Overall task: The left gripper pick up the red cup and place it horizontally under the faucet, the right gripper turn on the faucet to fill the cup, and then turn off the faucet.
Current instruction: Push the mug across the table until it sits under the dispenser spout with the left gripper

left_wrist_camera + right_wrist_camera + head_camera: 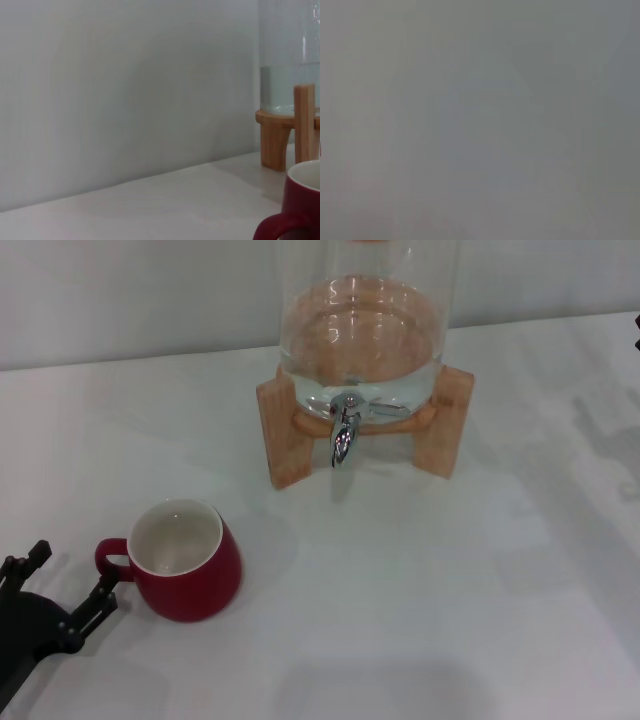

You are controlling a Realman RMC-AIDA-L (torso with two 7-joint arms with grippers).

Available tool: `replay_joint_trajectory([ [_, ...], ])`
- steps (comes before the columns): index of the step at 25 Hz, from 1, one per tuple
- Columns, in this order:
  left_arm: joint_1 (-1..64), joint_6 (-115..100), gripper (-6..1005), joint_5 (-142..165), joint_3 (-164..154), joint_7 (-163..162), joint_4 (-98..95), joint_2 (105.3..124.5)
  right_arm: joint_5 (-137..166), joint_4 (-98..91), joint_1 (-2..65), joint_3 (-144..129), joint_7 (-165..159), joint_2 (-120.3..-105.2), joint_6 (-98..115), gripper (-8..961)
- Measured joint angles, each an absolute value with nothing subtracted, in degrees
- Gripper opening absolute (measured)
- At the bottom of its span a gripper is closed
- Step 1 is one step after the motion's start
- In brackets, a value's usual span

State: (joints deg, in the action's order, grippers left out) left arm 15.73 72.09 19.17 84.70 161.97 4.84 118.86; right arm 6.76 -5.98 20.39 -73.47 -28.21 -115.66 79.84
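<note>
The red cup [190, 562] stands upright on the white table at the front left, white inside showing, its loop handle [108, 555] pointing left. It also shows in the left wrist view [300, 205]. My left gripper [70, 578] is open just left of the cup, low over the table, with one fingertip [106, 592] close under the handle and nothing between the fingers. The chrome faucet [344, 432] hangs at the front of a glass water jar, well beyond the cup. My right gripper is out of view.
The glass jar [362, 335] holds water and sits on a wooden stand [284, 435] at the back centre. The stand also shows in the left wrist view [280, 135]. A grey wall runs behind the white table [450, 590].
</note>
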Motion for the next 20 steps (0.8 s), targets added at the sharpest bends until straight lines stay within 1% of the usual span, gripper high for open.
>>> replay_joint_trajectory([
  [20,16.4,71.5,877,19.2,85.1,162.0,6.3,118.48,6.8,-6.0,20.4,-73.5,-28.2,-115.67,79.8,842],
])
